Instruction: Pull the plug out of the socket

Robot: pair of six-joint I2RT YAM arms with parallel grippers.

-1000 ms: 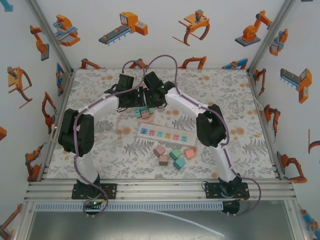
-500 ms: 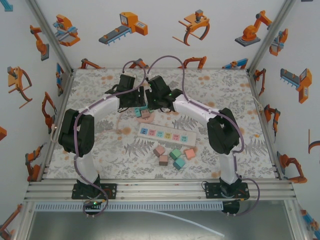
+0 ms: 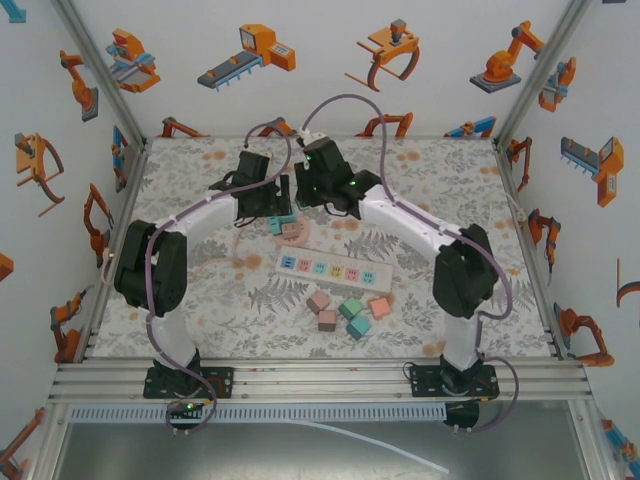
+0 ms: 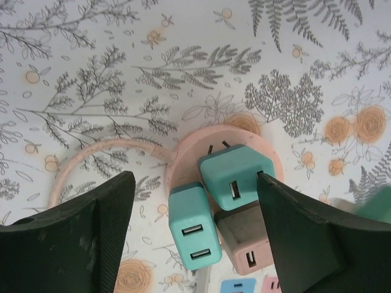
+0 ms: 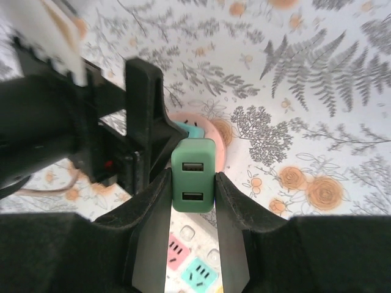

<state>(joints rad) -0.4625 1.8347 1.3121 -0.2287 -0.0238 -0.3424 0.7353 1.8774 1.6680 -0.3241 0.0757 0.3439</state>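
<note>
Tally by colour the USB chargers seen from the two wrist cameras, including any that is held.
Teal USB chargers: 2
Dusty pink USB charger: 1
Green USB charger: 1, clamped in the right gripper
Total: 4

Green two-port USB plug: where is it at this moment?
Right wrist view: the green plug is clamped in the right gripper, mid-frame, with the round pink socket just behind it and the white power strip below.

White walls (image 3: 330, 100) w/ orange robot stickers (image 3: 250, 55); fern-print tabletop (image 3: 500, 190); alu frame rail (image 3: 320, 375) at near edge.
</note>
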